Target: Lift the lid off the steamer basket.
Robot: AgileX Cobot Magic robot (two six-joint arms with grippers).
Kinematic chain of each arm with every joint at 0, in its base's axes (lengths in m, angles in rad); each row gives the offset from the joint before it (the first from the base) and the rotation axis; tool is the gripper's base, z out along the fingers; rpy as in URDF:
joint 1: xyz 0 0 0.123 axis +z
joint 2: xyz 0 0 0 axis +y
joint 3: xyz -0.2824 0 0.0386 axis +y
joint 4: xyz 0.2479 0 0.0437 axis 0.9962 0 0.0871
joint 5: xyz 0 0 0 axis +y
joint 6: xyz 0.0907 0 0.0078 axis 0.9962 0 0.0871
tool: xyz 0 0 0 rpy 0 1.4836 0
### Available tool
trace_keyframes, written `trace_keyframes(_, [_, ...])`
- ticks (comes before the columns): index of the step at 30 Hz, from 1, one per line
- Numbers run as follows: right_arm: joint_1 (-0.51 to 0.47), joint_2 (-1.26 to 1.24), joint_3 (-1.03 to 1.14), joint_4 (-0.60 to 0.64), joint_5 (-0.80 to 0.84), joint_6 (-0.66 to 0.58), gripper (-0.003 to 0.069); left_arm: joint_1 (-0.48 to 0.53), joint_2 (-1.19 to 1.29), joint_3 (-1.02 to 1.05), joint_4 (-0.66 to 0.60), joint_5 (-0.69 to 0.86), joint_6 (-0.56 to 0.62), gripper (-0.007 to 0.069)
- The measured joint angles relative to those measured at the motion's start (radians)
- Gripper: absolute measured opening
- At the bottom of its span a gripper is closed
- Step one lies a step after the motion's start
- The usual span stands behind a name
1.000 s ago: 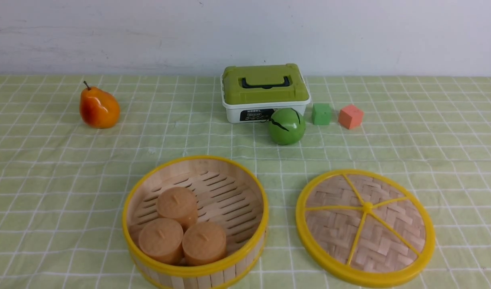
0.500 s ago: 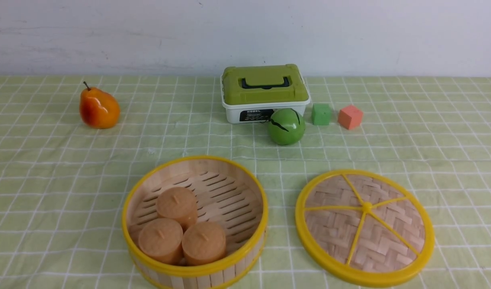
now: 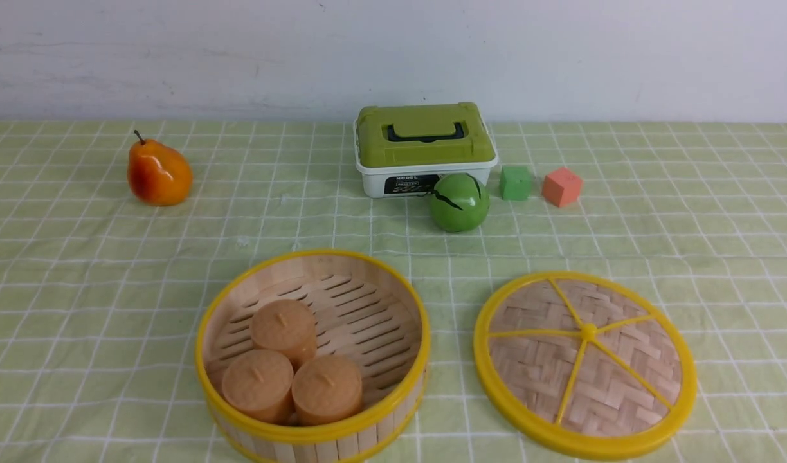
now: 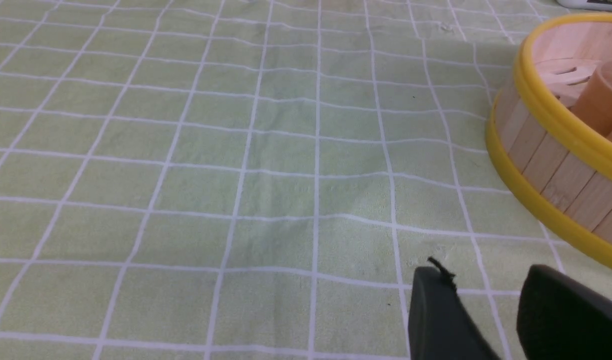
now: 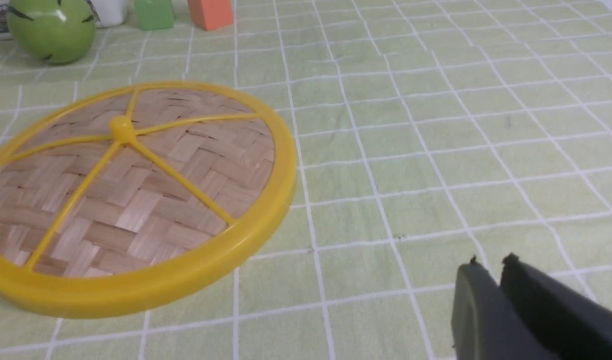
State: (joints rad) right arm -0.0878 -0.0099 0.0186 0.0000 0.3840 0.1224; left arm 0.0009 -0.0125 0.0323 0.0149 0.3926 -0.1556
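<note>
The steamer basket (image 3: 393,308) stands open at the front centre, holding three round tan buns (image 3: 284,325). Its side also shows in the left wrist view (image 4: 546,160). The lid (image 3: 586,363) lies flat on the cloth to the basket's right, apart from it; it also shows in the right wrist view (image 5: 131,195). Neither gripper shows in the front view. My left gripper (image 4: 483,275) is open and empty above the cloth, beside the basket. My right gripper (image 5: 491,262) is shut and empty above the cloth, beside the lid.
At the back stand a white box with an olive-green lid (image 3: 424,149), a green ball (image 3: 459,202), a green cube (image 3: 515,182) and an orange cube (image 3: 561,186). An orange pear (image 3: 158,172) sits at the back left. A green checked cloth (image 3: 78,289) covers the table.
</note>
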Motion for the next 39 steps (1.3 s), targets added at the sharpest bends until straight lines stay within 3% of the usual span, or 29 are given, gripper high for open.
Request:
trace_keyframes(10, [0.047,0.0,-0.001,0.0,0.003,0.001,0.0059,0.0,0.0,0.0,0.0,0.0,0.0,0.0239])
trace_keyframes(39, [0.047,0.0,-0.001,0.0,0.003,0.001,0.0097,0.0,0.0,0.0,0.0,0.0,0.0,0.0239])
